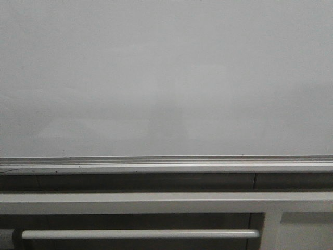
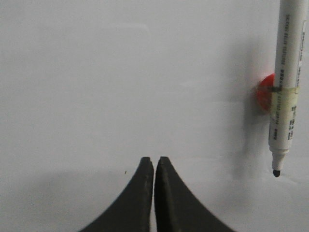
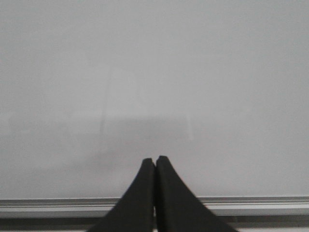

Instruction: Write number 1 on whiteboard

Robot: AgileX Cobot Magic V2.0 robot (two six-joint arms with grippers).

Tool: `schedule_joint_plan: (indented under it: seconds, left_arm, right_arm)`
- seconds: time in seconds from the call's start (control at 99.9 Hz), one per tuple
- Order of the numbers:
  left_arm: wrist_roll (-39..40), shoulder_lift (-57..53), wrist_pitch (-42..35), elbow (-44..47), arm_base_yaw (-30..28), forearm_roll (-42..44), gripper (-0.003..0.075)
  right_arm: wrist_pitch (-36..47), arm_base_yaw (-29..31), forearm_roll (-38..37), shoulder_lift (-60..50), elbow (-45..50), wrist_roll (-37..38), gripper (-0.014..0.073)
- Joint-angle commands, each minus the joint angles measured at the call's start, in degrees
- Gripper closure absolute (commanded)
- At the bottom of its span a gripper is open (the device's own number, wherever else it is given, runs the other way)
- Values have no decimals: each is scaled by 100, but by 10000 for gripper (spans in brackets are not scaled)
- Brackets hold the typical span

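The whiteboard (image 1: 166,78) fills most of the front view, plain pale grey, edged below by a silver rail (image 1: 166,162). No number 1 shows on it in any view. Neither gripper shows in the front view. In the left wrist view my left gripper (image 2: 154,159) is shut and empty, facing the board (image 2: 120,72). A white marker (image 2: 287,82) hangs tip down on the board, taped to a red magnet (image 2: 263,92), apart from the fingers. In the right wrist view my right gripper (image 3: 155,158) is shut and empty, facing the board (image 3: 154,72) just above its rail (image 3: 260,203).
Under the rail in the front view run a white frame panel (image 1: 166,202) and a white horizontal bar (image 1: 140,234). A few small dark specks lie along the rail.
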State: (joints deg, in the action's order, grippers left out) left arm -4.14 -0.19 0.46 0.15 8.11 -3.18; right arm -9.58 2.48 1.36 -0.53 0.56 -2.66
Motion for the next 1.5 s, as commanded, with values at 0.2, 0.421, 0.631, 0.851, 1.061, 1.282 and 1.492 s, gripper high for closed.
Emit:
schedule_joint_plan:
  seconds: [0.2, 0.421, 0.631, 0.851, 1.061, 1.282, 1.492]
  left_arm:
    - [57, -131, -399, 236, -16, -37, 741]
    - [57, -131, -399, 236, -16, -37, 741]
    - [57, -131, -399, 236, -16, -37, 741]
    - [57, -131, -399, 236, -16, -37, 741]
    - [57, -131, -594, 236, -16, -75, 741]
    - [68, -131, -826, 236, -16, -1355, 741]
    - [68, -131, -893, 236, -16, -1704, 741]
  right_arm:
    - [426, 33, -67, -96, 149, -45, 659]
    - [426, 33, -67, -96, 149, -45, 659]
    - [434, 33, -67, -96, 149, -45, 659]
    - [461, 33, -52, -96, 149, -45, 659]
    - [613, 33, 584, -96, 149, -45, 659]
    - [803, 33, 1962, -96, 149, -45, 659]
    - [1027, 33, 2287, -96, 149, -45, 659]
